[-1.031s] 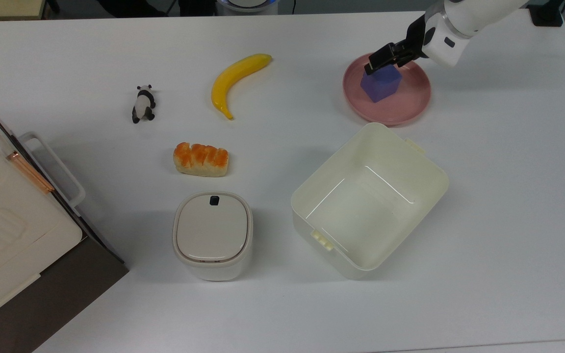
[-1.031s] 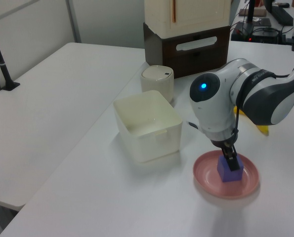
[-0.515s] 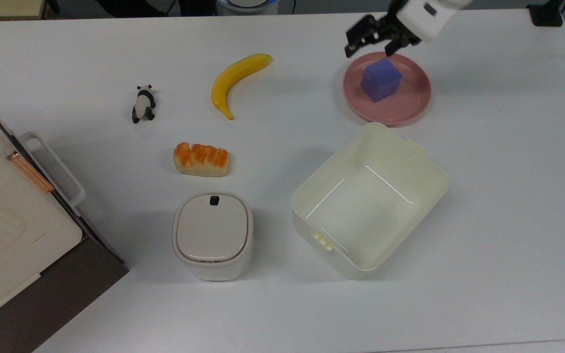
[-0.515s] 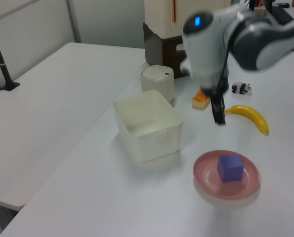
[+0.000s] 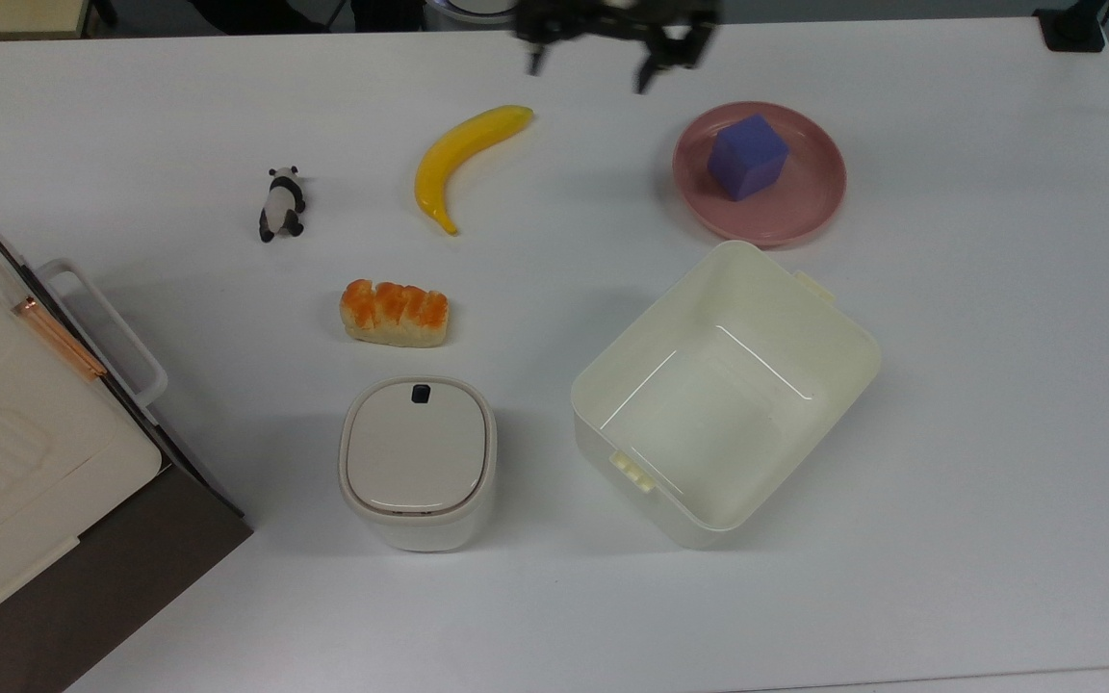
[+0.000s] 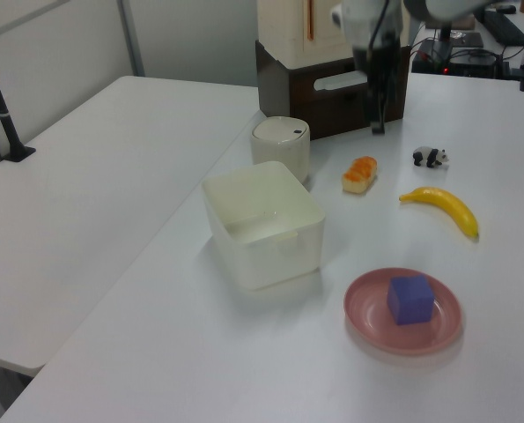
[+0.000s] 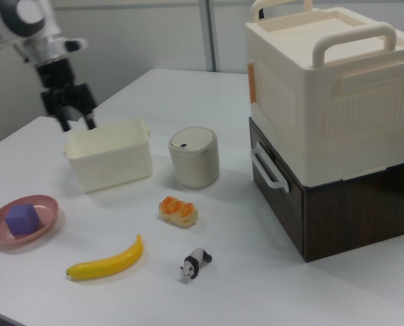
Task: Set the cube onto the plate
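A: Where's the cube?

B: On the plate, toward its upper-left part in the top view. The plate sits at the upper right of the top view, on the white table. In the left view both are at the lower right; in the right view, at the far lower left.

A: And the gripper?

B: At the top edge of the top view, left of the plate and well apart from it — up in the air, over no object. Its two fingers stand spread with a clear gap between them, and nothing is in that gap. In the right view it hangs at the upper left, above the tub; there the prongs also look parted and empty.

A: What else is on the table?

B: A banana at upper centre of the top view, a panda figure to its left, a bread roll below them. Below the roll stands a lidded bin. The cream tub is just below the plate, close to it but not touching — I see nothing in it. A cream box on a dark base fills the lower left corner of the top view.
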Tool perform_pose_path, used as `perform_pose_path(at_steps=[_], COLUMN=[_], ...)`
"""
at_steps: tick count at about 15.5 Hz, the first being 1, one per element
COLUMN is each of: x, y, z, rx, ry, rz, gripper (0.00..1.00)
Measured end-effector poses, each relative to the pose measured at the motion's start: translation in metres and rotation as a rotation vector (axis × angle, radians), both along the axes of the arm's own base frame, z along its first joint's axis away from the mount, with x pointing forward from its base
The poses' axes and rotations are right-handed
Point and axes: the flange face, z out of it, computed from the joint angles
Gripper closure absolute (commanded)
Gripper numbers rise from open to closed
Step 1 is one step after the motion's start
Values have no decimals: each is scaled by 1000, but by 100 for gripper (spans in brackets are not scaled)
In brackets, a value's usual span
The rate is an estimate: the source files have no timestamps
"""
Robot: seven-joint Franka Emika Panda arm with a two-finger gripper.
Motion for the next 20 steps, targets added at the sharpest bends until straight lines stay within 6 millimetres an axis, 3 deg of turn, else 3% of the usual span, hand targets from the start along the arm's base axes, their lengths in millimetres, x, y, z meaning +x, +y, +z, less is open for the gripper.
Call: perform_pose_path(at_steps=[3,5,10,12,20], x=[3,-3,-16,-22,-28], y=[-94,-150,-227,-248,-252], z=[40,56,70,74,85], rx=[75,98,90,95,174], ry=[-37,-60,-85,-87,-133], rz=[-75,-140,-245,-247,-236], gripper=[0,0,0,0,0])
